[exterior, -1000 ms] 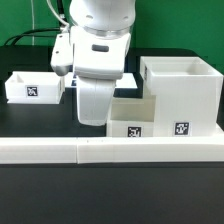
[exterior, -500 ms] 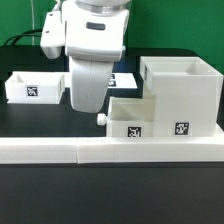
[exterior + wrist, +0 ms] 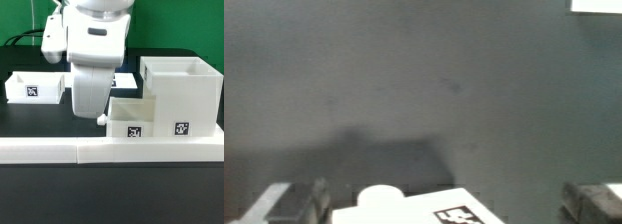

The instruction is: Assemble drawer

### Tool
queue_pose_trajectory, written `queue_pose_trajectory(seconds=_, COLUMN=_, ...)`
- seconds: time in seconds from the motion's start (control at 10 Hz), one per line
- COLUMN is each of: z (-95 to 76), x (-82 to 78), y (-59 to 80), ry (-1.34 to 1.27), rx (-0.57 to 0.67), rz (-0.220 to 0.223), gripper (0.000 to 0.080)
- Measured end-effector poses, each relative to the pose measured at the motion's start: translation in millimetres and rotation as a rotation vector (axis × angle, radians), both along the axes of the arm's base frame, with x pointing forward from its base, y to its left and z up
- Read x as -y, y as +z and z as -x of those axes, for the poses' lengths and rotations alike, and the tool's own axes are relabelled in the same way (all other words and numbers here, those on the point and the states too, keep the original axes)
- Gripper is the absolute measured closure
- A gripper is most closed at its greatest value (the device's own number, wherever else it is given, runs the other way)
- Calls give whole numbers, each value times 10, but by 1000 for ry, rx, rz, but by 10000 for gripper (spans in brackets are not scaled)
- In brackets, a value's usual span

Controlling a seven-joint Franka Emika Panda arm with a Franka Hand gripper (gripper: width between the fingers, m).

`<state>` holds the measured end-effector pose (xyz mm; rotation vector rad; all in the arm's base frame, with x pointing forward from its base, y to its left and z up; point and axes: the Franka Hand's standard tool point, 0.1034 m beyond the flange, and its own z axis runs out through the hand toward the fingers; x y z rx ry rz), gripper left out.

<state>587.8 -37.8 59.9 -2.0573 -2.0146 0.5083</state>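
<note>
White plastic on a black counter. At the exterior view's left, well apart from the rest: one loose tray, tag outward, likely parked within reach for a later slot. Centre: arm hanging low over the second tray, hiding the fingers from outside. From the wrist view, jaws spread wide, gripping nothing, straddling that tray's knob, probably to pinch or push it. Right: tall case, second tray butted against its left face; seated or merely touching, impossible to tell. Nearest: low rail, likely a stop.
</note>
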Motion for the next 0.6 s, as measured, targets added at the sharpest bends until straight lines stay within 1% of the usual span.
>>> queue_pose_trajectory(seconds=0.3, z=-5, x=-92, y=-140, ry=-12, rx=-11, rz=4, gripper=151)
queue_pose_trajectory(seconds=0.5, z=17, x=-228, y=-148, ry=-42, rx=-17, rz=33, gripper=151)
queue_pose_trajectory(seconds=0.6, z=59, x=-255, y=-107, ry=-52, rx=-48, rz=62, gripper=151)
